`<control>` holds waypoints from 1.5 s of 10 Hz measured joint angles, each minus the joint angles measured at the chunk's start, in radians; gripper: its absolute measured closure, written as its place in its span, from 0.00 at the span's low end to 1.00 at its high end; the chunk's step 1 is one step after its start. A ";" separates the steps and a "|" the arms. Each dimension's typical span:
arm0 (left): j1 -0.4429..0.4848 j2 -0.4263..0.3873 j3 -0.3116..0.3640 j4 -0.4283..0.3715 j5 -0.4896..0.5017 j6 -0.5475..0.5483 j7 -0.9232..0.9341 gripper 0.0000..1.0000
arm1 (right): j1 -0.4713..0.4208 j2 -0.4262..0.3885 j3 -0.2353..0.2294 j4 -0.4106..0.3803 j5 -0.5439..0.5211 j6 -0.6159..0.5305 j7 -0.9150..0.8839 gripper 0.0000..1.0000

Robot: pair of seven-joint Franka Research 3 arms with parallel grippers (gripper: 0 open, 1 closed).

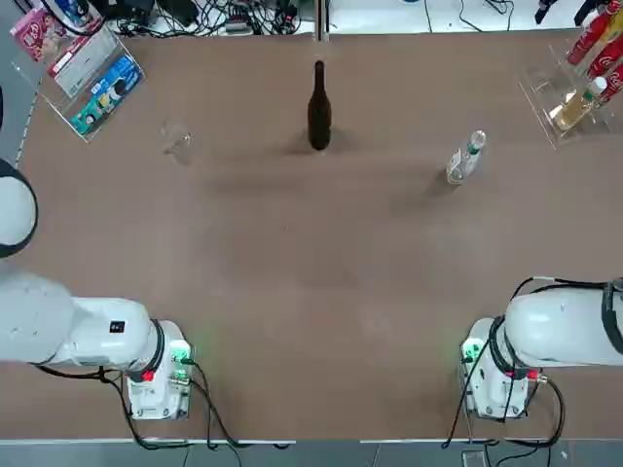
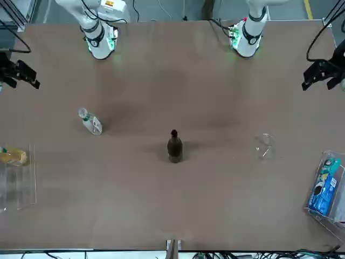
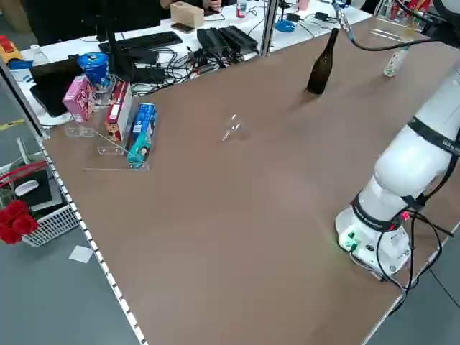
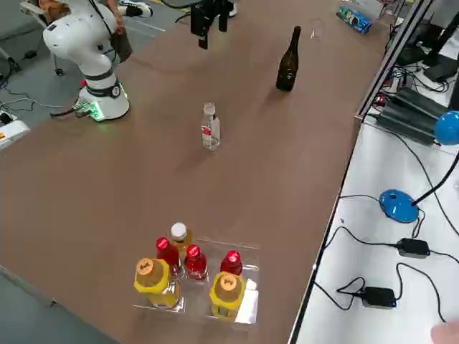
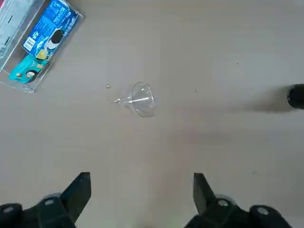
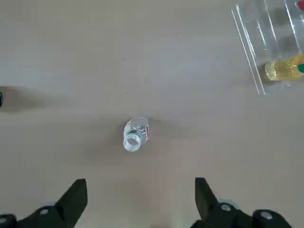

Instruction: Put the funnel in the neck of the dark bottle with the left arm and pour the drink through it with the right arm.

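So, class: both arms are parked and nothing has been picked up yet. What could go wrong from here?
1. The funnel lies tipped on the table and is clear, so the open left gripper may misjudge it or knock it away.
2. The dark bottle is tall and slim; a nudge at its neck could topple it.
3. The drink looks uncapped, so the open right gripper could spill it.

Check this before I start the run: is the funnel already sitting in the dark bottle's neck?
No, the funnel lies on the table, well apart from the dark bottle.
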 joint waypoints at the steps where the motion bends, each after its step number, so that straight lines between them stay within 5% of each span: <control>1: 0.000 0.000 0.000 -0.001 -0.001 0.002 0.000 0.04 | 0.000 0.000 0.000 0.000 0.000 -0.003 0.000 0.00; 6: 0.000 0.003 0.002 0.006 -0.002 0.015 0.004 0.02 | 0.000 0.000 -0.005 -0.005 0.000 -0.009 0.000 0.00; 9: -0.001 0.086 -0.007 0.008 0.021 0.017 -0.057 0.02 | 0.000 0.000 -0.005 -0.008 0.000 -0.013 0.000 0.00; 12: -0.005 0.240 -0.097 0.004 0.263 0.070 -0.116 0.02 | -0.001 -0.001 -0.007 -0.010 0.000 -0.024 0.000 0.00; 15: -0.007 0.389 -0.123 -0.032 0.391 0.162 -0.183 0.01 | -0.001 -0.003 -0.007 -0.017 0.000 -0.026 0.000 0.00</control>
